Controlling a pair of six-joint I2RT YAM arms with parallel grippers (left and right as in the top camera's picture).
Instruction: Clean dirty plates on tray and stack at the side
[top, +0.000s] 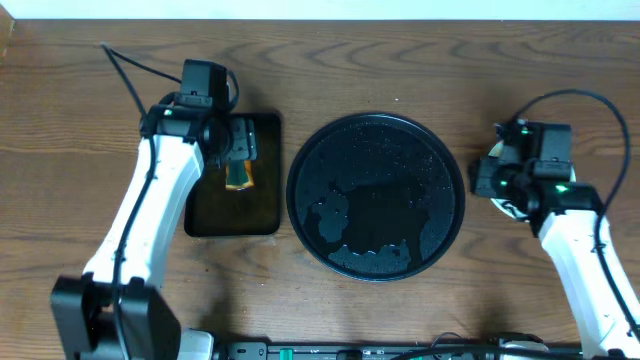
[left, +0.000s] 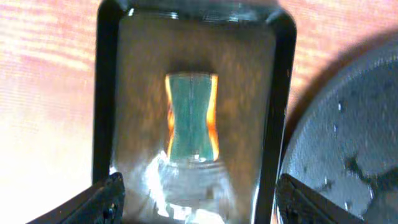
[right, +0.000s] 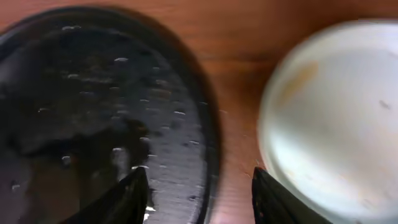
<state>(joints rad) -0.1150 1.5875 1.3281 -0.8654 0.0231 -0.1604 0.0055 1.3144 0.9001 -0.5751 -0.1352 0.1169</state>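
Plates: one pale plate (right: 336, 118) is visible, lying on the worktop (top: 400, 60) just beside the right pincer (right: 199, 186), on the side away from the round tray (top: 375, 195). It is off the tray, with a strip of bare wood between plate rim and tray rim. Whether other plates lie stacked beneath it cannot be told; the arm hides the spot from overhead. There is a faint tan mark near its far edge, either residue or reflection, unresolved.

Round tray: sits on the other side of the right pincer. It carries no plates, only droplets and wet patches. Judgement: the washing was done over it, so the water stays inside the raised rim and the clean stack sits on dry wood.

Right pincer: released, jaws apart, nothing between them, hanging over the gap between tray and plate. Judgement: this is the pose of a set-down done, clear of the plate rim.

Left pincer (left: 199, 193): released, jaws wide and empty. The sponge (left: 191, 118) lies ahead of it, flat in the middle of the rectangular tray (left: 102, 93), with wet sheen around it. Judgement: it is parked there so drips stay contained.

Progress, judged: near the end, stack count unverified.
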